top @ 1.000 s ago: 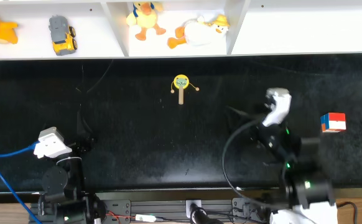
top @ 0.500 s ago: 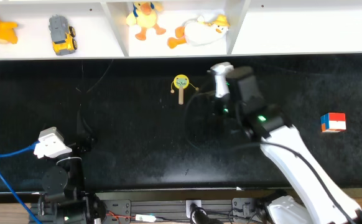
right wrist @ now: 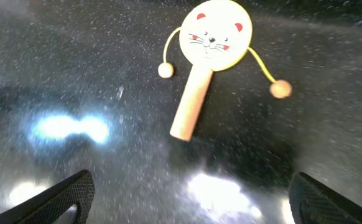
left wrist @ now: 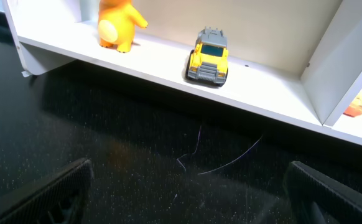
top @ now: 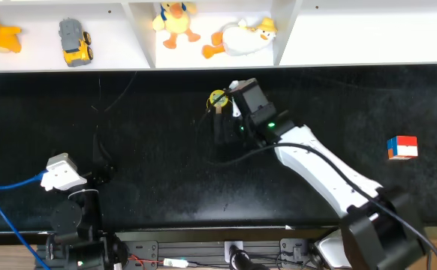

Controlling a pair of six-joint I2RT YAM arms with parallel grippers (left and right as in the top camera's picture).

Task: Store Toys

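Wooden rattle and cube lie unstored on the surface; the shelf is part-filled. Right tool, above the rattle, and left tool gape empty.

I list by colour:
- Rattle drum: pale yellow face with a red-and-black cat drawing, tan handle, tan beads on yellow cords.
- Table: black, flecked white.
- Shelf: white.
- Truck: yellow and grey.
- Duck figure, far left: orange-yellow.
- Plush duck: yellow.
- Cube, right: red, white and blue.
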